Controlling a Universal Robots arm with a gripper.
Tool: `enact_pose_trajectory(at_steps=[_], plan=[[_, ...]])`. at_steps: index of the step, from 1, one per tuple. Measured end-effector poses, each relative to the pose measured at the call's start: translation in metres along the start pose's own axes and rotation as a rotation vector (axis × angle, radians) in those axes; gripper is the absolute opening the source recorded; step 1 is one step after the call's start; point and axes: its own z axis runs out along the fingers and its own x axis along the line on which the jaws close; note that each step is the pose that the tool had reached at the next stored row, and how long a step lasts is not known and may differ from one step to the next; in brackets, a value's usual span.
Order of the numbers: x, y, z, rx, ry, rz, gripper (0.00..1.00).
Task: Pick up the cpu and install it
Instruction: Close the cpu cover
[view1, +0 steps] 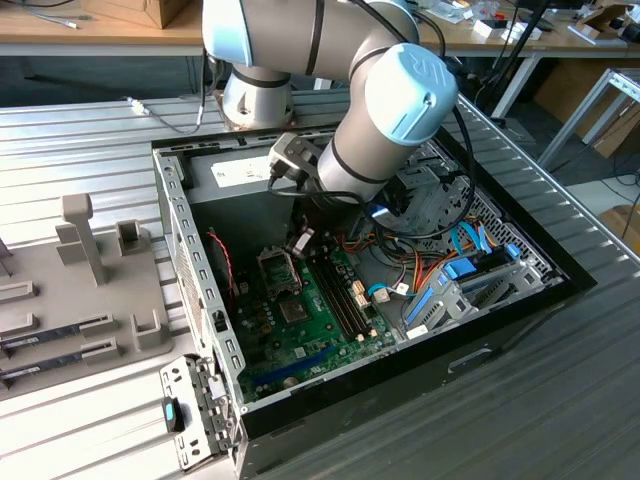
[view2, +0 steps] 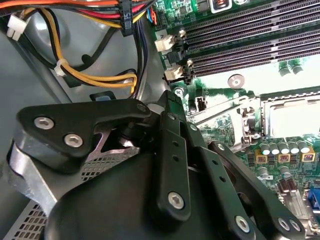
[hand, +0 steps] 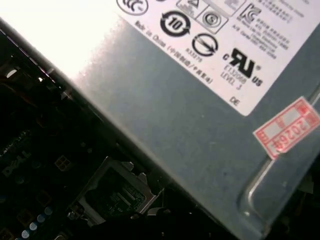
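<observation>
My gripper (view1: 303, 243) hangs inside the open computer case (view1: 190, 260), just above the far end of the processor socket (view1: 278, 268) on the green motherboard (view1: 320, 345). Its black linkage (view2: 170, 165) fills the foreground of the second wrist view. Beyond it lies the socket (view2: 287, 120), with a metal frame and a pale grey square face inside. I cannot tell whether that pale square is the cpu. The first wrist view shows the socket's metal frame (hand: 115, 195) in shadow. What sits under the gripper can be seen in the exterior view.
A grey power supply (hand: 190, 125) stands close behind the gripper. Memory slots (view2: 250, 45) run beside the socket. Bundled cables (view1: 450, 260) and drive bays crowd the exterior view's right side of the case. A grey fixture tray (view1: 100, 290) with memory sticks (view1: 55, 335) lies outside, at the exterior view's left.
</observation>
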Motion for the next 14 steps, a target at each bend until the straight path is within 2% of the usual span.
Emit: enact_pose_trajectory(at_steps=[14], plan=[[0.0021, 0.0007, -0.0093, -0.0019, -0.0042, -0.001, 0.11]])
